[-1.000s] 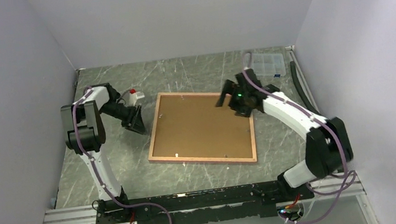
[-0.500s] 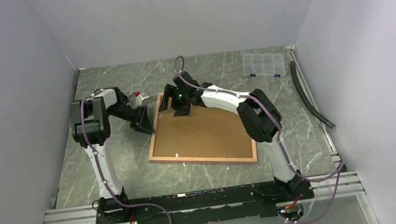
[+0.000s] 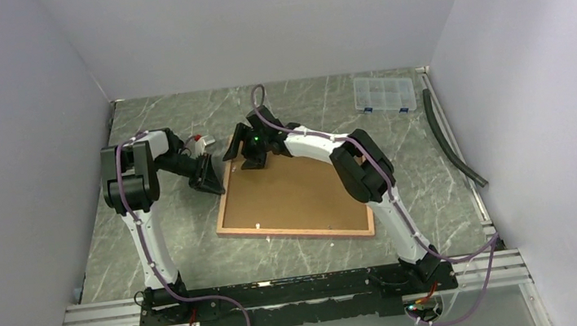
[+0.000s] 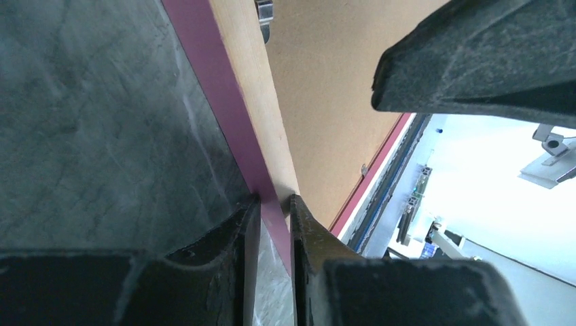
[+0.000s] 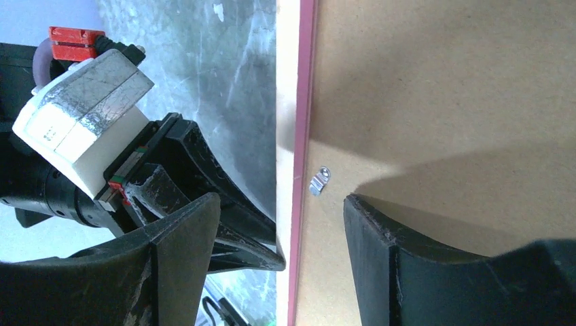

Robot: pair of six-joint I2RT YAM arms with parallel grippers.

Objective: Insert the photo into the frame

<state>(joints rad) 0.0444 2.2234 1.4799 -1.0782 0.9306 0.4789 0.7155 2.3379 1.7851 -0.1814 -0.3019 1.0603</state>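
Frame (image 3: 297, 232): It lies flat in the middle of the table (image 3: 171, 242). Its tan wood back faces up. Its pink side shows along the rim.
Backing board (image 3: 297, 191): This plain brown board sits inside the frame and fills it from rim to rim.
Left claw (image 3: 209, 176): It is at the left side of the frame, about midway along it. Its two fingers are pinched on the frame's thin rim, with one finger on each side. The pink edge runs right between them.
Right claw (image 3: 242, 157): It hangs over the far left corner of the frame, very near the left claw. Its fingers stand wide apart and hold nothing. One finger is above the brown board. The other is above the table, just outside the rim.
Metal clip (image 5: 319, 180): This small silver tab lies on the board, just beside the pink rim. It is in the gap between the right claw's fingers.
Clear box (image 3: 382, 93): This flat plastic box with little cells sits at the far right of the table, well apart from the frame.
Black hose (image 3: 451, 140): It lies along the right edge of the table.
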